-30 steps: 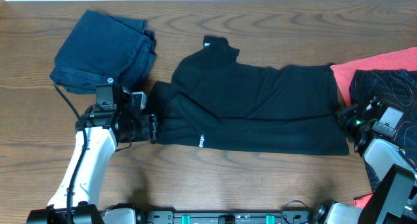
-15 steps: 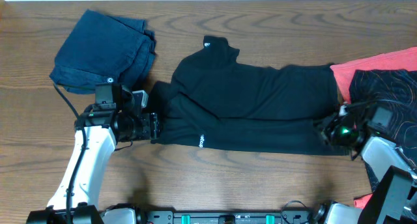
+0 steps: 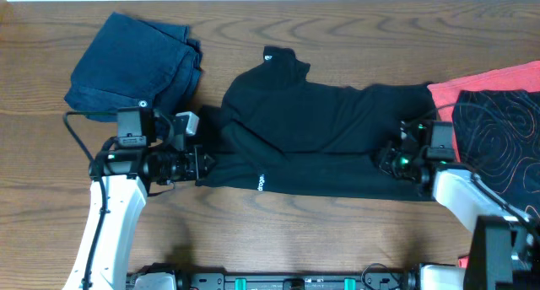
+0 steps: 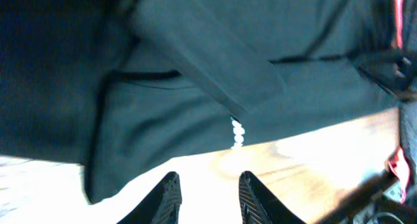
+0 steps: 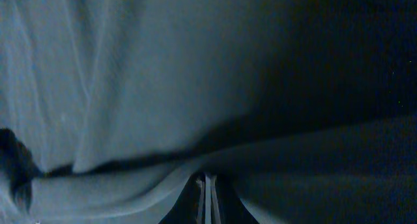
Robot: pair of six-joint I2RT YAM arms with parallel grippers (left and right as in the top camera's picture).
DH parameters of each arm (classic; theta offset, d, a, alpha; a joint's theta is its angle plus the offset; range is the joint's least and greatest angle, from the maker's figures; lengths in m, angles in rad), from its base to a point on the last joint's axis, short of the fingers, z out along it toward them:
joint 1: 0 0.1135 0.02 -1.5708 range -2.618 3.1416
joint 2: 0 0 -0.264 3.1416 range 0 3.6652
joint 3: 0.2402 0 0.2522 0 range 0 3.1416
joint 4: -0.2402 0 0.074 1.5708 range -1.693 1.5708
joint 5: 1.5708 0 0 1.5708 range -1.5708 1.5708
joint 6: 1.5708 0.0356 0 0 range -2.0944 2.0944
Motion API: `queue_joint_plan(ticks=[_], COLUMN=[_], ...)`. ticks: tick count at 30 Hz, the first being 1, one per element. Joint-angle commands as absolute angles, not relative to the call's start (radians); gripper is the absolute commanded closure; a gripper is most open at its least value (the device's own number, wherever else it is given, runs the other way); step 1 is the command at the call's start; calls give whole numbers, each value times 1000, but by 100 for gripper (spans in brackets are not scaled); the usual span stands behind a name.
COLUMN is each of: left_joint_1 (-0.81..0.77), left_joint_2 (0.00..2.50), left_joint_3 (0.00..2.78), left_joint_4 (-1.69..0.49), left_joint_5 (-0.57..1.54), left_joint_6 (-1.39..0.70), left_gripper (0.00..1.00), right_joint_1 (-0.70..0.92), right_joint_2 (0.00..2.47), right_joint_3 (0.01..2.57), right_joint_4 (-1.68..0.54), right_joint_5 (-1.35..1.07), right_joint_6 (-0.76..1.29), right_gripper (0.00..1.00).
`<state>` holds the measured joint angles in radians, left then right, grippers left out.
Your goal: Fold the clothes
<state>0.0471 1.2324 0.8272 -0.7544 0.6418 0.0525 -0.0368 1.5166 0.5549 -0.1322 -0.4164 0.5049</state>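
Fingertips of the right gripper (image 5: 205, 188) are pressed together on a raised ridge of the black T-shirt (image 3: 321, 134), over its right end. The left gripper (image 4: 207, 196) holds its jaws slightly apart above the shirt's left end, with nothing between them. The shirt lies spread across the table's middle, its small white logo (image 3: 260, 183) near the front edge. A folded blue garment (image 3: 126, 67) sits far left; a red garment (image 3: 494, 77) and a dark patterned garment (image 3: 498, 134) lie at right.

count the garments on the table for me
4: a folded dark blue garment at far left, the black T-shirt in the centre, a red garment at the right edge, a black patterned garment lying on it. Others may lie beyond the right edge.
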Motion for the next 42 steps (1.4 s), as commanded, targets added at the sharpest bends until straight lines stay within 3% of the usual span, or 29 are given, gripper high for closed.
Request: queue_joint_plan(ticks=[1, 5, 11, 18, 27, 31, 34, 42], left_joint_1=[1, -49, -101, -145, -227, -252, -272, -334], left_joint_2=[1235, 1250, 1301, 1406, 1546, 1585, 1619, 1746], left_joint_3=[848, 837, 819, 819, 819, 819, 819, 819], left_joint_4=[-756, -741, -722, -706, -609, -538, -494, -347], left_joint_5=[659, 612, 608, 557, 558, 557, 557, 557], left_joint_6=[56, 56, 56, 55, 16, 8, -2, -58], left_gripper=[67, 56, 52, 52, 51, 53, 63, 68], right_joint_1=[24, 46, 41, 41, 121, 168, 171, 171], right_joint_2=[1587, 1629, 1615, 1569, 1552, 1552, 1552, 1552], right_joint_3=[554, 554, 558, 559, 559, 559, 559, 559], right_joint_4=[-23, 240, 463, 311, -123, -118, -112, -116], right_joint_5=[-393, -477, -562, -740, -662, -640, -637, -637], right_joint_6=[627, 677, 729, 631, 466, 466, 466, 467], right_gripper=[96, 96, 95, 96, 95, 97, 96, 95])
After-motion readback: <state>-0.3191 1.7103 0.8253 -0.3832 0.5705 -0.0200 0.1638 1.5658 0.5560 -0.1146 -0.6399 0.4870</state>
